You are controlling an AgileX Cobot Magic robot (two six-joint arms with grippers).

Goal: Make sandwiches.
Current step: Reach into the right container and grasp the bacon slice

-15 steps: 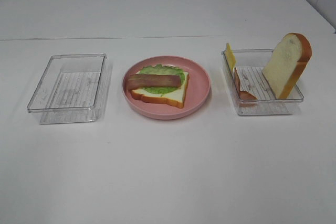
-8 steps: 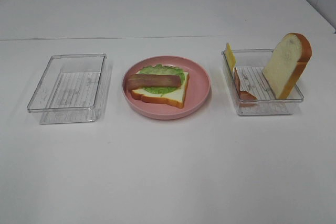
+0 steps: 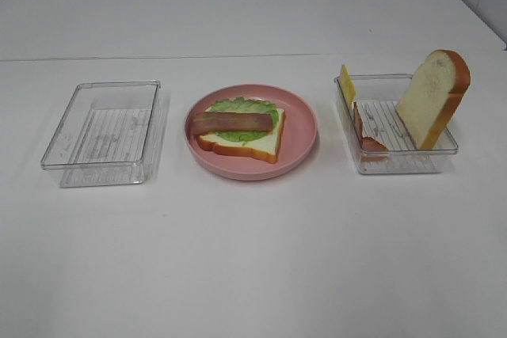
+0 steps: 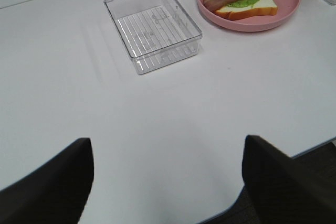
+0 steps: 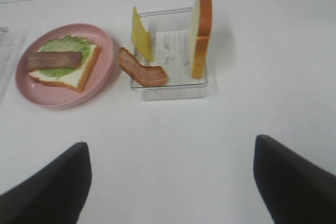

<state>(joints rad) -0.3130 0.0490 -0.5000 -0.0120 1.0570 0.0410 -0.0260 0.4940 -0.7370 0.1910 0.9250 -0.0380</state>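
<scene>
A bread slice (image 3: 261, 142) lies flat on the pink plate (image 3: 301, 128), with a green lettuce leaf (image 3: 242, 106) and one bacon strip (image 3: 231, 122) on top. In the right clear tray (image 3: 396, 160) a second bread slice (image 3: 432, 96) stands on edge, a yellow cheese slice (image 3: 347, 85) leans at the far left corner, and another bacon strip (image 3: 366, 134) hangs over the left wall. Neither gripper shows in the high view. My left gripper (image 4: 168, 192) and right gripper (image 5: 168, 192) are open and empty, high over the table, well short of the trays.
An empty clear tray (image 3: 103, 132) stands left of the plate. The white table runs on behind the trays. The left wrist view shows the table's near edge (image 4: 294, 153) by my left gripper.
</scene>
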